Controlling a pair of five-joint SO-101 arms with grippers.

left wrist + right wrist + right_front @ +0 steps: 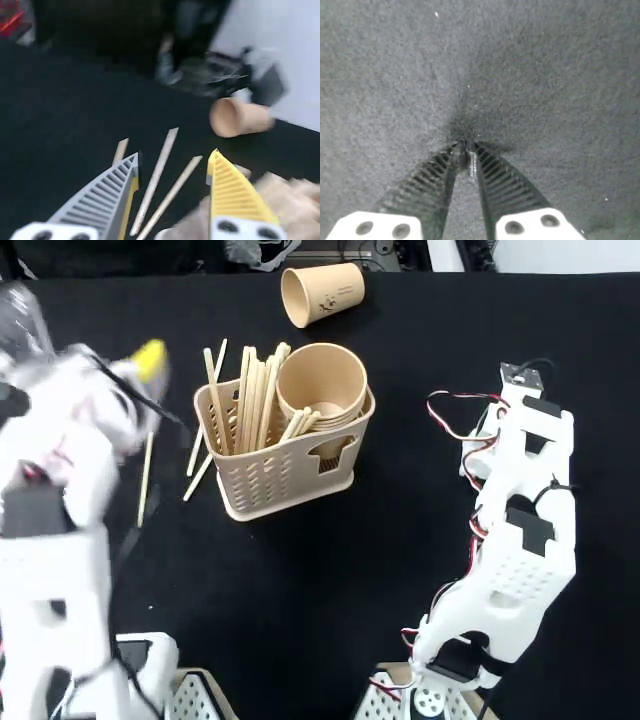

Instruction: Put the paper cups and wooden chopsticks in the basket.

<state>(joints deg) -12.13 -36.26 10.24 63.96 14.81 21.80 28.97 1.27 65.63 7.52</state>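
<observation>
A beige slotted basket (290, 475) stands mid-table, holding several wooden chopsticks (255, 390) and nested paper cups (320, 385). Another paper cup (322, 293) lies on its side behind the basket; it lies beyond my fingers in the left wrist view (239, 118). Loose chopsticks (198, 468) rest on the cloth left of the basket, one more (146, 478) farther left. My left gripper (175, 155) hovers open above loose chopsticks (155, 182), its yellow finger (150, 358) left of the basket. My right gripper (468, 152) is shut, empty, tips down on the cloth.
The right arm (520, 530) sits folded at the table's right side, away from the basket. Black cloth (330, 580) covers the table. Clutter lies past the far edge (240, 70). The basket's blurred edge (285, 200) is beside my left gripper.
</observation>
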